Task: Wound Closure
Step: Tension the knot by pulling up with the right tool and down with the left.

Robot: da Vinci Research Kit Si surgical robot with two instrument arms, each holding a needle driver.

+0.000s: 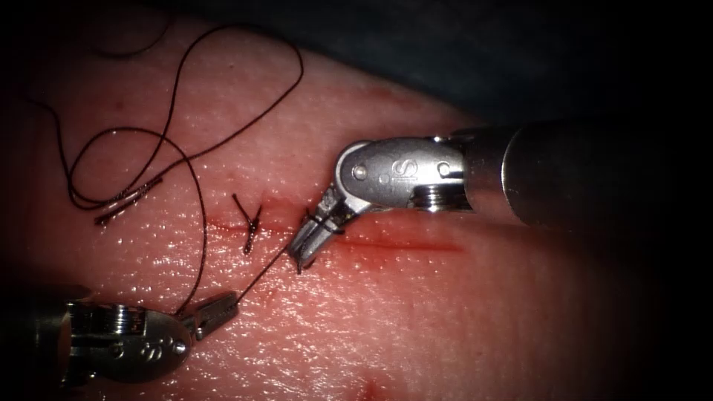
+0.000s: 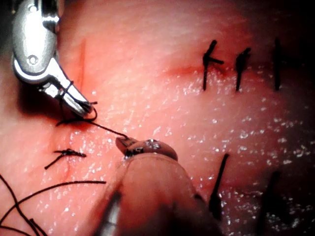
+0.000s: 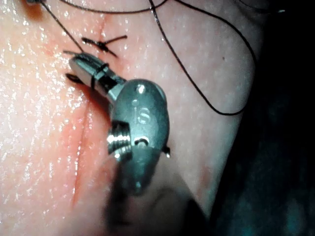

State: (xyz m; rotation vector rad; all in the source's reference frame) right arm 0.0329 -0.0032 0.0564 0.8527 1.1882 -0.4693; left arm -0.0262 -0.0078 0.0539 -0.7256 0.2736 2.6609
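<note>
1. Left tool (image 1: 219, 310) sits closest, around 7 o'clock in the endoscope view, jaws clamped on the thread (image 1: 261, 276), which runs taut up to the cut (image 1: 401, 243).
2. Right tool (image 1: 312, 239) is at the cut with thread wrapped round its closed jaws.
3. Needle (image 1: 128, 199) lies loose on the tissue (image 1: 460, 327) at 10 o'clock, well left.
4. One finished stitch (image 1: 251, 226) sits just left of the right tool.
5. Tissue looks wet and shiny, with a dark backdrop (image 1: 460, 52) beyond at 12 o'clock.
</note>
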